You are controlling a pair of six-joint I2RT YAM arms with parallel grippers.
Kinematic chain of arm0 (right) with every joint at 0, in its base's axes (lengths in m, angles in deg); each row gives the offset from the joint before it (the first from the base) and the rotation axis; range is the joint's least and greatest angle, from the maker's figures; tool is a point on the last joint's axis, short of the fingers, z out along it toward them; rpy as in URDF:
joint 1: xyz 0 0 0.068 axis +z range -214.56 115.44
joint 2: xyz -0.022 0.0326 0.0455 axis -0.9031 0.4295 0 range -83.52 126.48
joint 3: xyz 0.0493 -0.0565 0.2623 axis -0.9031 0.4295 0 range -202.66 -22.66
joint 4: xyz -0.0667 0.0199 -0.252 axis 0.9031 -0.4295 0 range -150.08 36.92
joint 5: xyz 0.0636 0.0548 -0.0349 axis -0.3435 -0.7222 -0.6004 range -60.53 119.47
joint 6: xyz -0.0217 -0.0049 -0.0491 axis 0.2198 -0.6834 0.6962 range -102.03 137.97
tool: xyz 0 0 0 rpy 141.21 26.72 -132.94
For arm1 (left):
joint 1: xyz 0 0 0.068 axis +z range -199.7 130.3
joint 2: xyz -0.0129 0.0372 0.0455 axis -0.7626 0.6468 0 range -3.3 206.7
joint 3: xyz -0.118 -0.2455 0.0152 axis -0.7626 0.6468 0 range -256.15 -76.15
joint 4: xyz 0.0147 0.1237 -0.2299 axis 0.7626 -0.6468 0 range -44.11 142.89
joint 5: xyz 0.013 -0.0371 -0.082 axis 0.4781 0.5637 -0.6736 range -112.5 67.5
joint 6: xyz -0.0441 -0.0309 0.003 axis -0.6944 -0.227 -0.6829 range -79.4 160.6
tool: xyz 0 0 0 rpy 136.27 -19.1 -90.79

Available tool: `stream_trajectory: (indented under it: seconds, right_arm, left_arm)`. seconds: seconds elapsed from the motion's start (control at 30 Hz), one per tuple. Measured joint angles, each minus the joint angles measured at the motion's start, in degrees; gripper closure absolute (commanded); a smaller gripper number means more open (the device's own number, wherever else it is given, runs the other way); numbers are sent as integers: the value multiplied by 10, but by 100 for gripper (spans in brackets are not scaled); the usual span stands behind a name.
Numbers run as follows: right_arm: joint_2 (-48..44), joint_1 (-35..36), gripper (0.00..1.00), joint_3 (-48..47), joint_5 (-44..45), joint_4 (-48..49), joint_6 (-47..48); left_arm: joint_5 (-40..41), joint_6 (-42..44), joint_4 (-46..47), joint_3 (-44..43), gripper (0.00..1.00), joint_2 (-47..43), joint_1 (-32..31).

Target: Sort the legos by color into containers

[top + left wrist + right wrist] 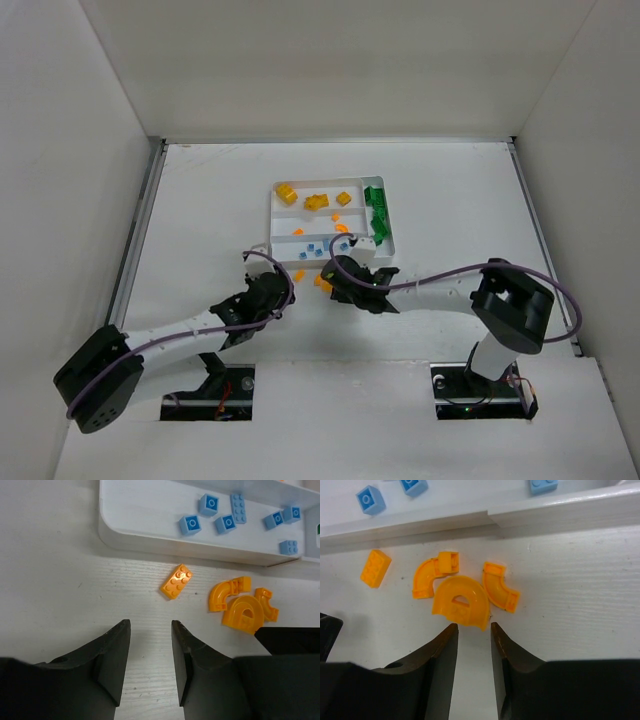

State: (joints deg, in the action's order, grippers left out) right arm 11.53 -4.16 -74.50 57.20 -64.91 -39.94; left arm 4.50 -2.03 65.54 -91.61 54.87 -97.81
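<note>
We observed left claw [150,626] slightly spread, empty, flat orange brick [177,581] ahead of it, right claw [474,628] narrowly spread, orange arch [460,603] just beyond its tips

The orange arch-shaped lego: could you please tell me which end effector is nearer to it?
Right. The right end effector sits just short of the orange arch; the left end effector is farther off, the arch ahead and to its right.
</note>
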Motion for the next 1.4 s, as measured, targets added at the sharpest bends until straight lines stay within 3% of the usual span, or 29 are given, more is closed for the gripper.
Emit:
stream_trajectory:
  seconds: [0.3,0.53,0.83,1.07,1.2,1.4]
  right_arm:
    - [21,0,75,-3,16,-19,-4]
    - [12,0,93,18,17,16,16]
    - [-125,0,93,131,17,14,48]
    - [-233,-19,93,145,12,19,85]
    - [-212,-67,93,114,-3,26,127]
    - [-112,-147,92,7,-41,55,184]
  left_arm:
    - [-4,31,25,-32,58,109,-6]
    - [-4,50,47,-60,52,155,-14]
    - [9,80,51,-68,48,157,-13]
    - [13,108,51,-94,49,179,-14]
    - [14,118,51,-101,50,203,-12]
    - [19,138,56,-112,51,231,-12]
